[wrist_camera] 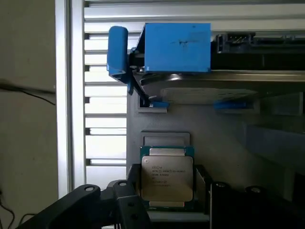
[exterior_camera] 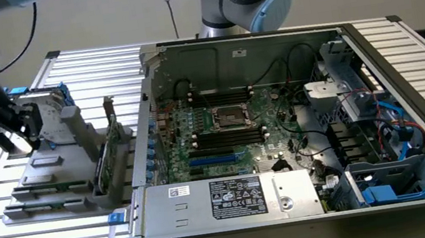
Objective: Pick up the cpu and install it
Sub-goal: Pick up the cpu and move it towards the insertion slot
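Two cameras differ. The outside one shows the gripper (exterior_camera: pixel 19 141) above the grey rack (exterior_camera: pixel 47 181), which stands beside the computer case (exterior_camera: pixel 253 56). The wrist one shows the cpu (wrist_camera: pixel 167 179) clamped between wide-set fingers (wrist_camera: pixel 134 187), just above that rack.

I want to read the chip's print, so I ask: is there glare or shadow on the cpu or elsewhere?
Wrist view: the cpu is evenly lit, without glare, its print visible; the table slats behind it glow bright. Exterior view: the computer case is shaded inside, while the slats around it are bright.
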Controlling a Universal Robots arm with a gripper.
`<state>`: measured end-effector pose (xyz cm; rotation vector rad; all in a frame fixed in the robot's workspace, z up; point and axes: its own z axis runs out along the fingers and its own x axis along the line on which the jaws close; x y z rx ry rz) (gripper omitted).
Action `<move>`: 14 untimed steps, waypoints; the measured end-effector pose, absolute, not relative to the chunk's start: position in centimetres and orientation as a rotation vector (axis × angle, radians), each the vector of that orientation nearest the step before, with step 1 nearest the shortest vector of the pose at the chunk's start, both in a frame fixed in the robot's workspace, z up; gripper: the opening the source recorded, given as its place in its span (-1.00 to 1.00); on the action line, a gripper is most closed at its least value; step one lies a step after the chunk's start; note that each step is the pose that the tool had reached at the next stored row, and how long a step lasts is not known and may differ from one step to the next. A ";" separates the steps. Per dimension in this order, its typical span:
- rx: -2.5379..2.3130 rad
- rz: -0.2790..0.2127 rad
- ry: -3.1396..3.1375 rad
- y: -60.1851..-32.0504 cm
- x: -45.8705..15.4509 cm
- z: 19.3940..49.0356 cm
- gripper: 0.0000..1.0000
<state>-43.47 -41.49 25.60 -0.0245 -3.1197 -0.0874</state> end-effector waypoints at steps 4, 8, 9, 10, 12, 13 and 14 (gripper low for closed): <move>-0.025 -0.087 -3.120 -41.3 -42.8 27.4 0.09; -0.025 -0.087 -3.119 -41.3 -41.3 29.2 0.09; -0.024 -0.087 -3.119 -41.3 -40.9 29.7 0.09; -0.024 -0.087 -3.119 -41.3 -40.4 30.1 0.09; -0.024 -0.087 -3.118 -41.3 -39.5 31.1 0.09; -0.025 -0.087 -3.118 -41.3 -39.1 31.5 0.09; -0.025 -0.087 -3.118 -41.2 -38.6 32.0 0.09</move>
